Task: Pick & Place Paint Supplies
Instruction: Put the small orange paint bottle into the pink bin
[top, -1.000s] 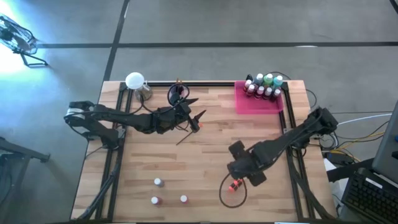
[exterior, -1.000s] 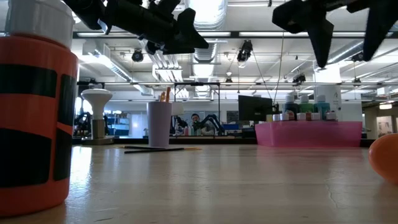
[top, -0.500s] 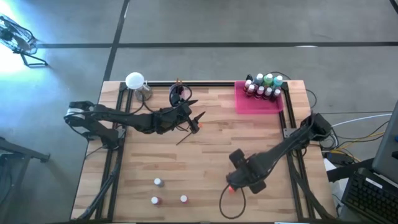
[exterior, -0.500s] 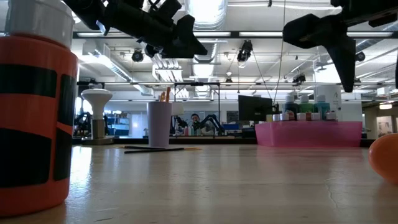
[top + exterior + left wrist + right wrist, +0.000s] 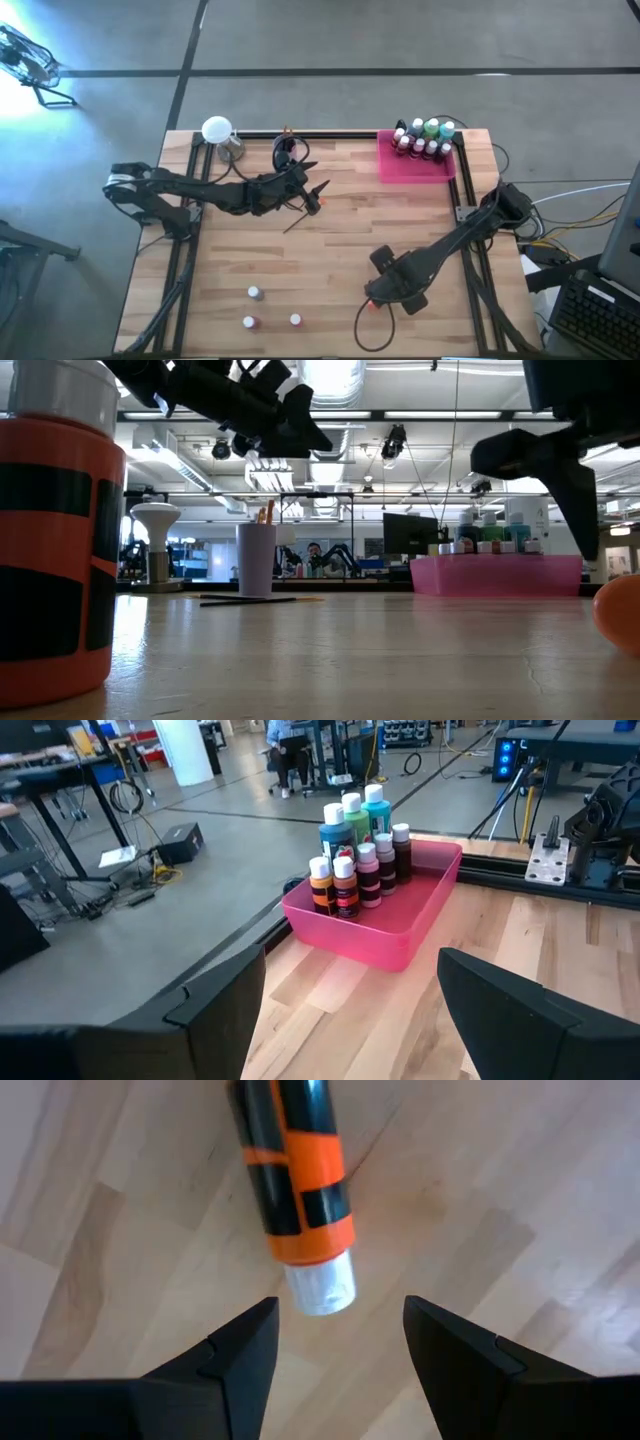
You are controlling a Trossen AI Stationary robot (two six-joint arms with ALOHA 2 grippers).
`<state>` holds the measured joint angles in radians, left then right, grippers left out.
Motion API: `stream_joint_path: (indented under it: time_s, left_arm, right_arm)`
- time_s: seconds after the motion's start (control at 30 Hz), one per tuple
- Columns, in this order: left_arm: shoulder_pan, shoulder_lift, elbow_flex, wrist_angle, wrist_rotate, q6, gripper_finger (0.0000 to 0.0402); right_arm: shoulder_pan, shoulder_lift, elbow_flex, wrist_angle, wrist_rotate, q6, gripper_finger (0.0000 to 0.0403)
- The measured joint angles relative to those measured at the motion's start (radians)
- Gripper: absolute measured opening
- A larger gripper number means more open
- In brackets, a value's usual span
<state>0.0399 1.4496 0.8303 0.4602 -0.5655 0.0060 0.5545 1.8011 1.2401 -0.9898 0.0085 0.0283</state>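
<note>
Right gripper (image 5: pixel 378 297): your right arm is reaching to the near edge of the surface (image 5: pixel 330 250). Its jaws are standing open and empty, hanging directly over an orange-and-black bottle (image 5: pixel 296 1175).
Orange-and-black bottle: you are seeing it lying on its side on the wood, white cap pointing toward the jaws, touched by neither finger.
Three small bottles (image 5: pixel 270 311): they are standing upright in a loose group near the front left of the surface, well apart from both arms.
Loose brush (image 5: pixel 298 218): a thin dark brush is lying flat on the wood near the middle, just beside your left gripper.
Left gripper (image 5: pixel 318 192): your left arm is stretching in from the left side, held above the surface. Its jaws are spread wide with nothing between them, facing the pink tray.
Lilac cup (image 5: pixel 256 558): it is standing upright toward the far edge, with brush handles sticking up out of it.
Pink tray (image 5: pixel 430 167): it is sitting at the far right corner, with white-capped bottles (image 5: pixel 355 860) standing upright and packed together at one end.
</note>
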Motion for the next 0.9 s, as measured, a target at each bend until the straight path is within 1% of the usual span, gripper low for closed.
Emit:
stream_joint_path:
  time_s: [0.2, 0.43, 0.53, 0.7, 0.9]
  left_arm:
    - [0.000, 0.000, 0.000, -0.009, 0.000, -0.019, 0.0300]
    - [0.000, 0.000, 0.000, -0.010, 0.000, -0.019, 0.0300]
    - [0.000, 0.000, 0.000, -0.009, 0.000, -0.019, 0.0300]
    - [0.000, 0.000, 0.000, -0.018, 0.000, -0.034, 0.0300]
    - [0.000, 0.000, -0.001, -0.036, 0.000, -0.037, 0.0300]
  right_arm:
    - [0.003, 0.000, -0.054, 0.055, -0.015, 0.005, 0.0214]
    - [0.003, 0.000, -0.125, 0.190, -0.017, 0.017, 0.0199]
    - [0.003, 0.000, -0.151, 0.204, -0.017, 0.025, 0.0191]
    - [0.003, 0.000, -0.181, 0.212, -0.016, 0.025, 0.0169]
    - [0.002, 0.000, -0.187, 0.235, -0.016, 0.025, 0.0125]
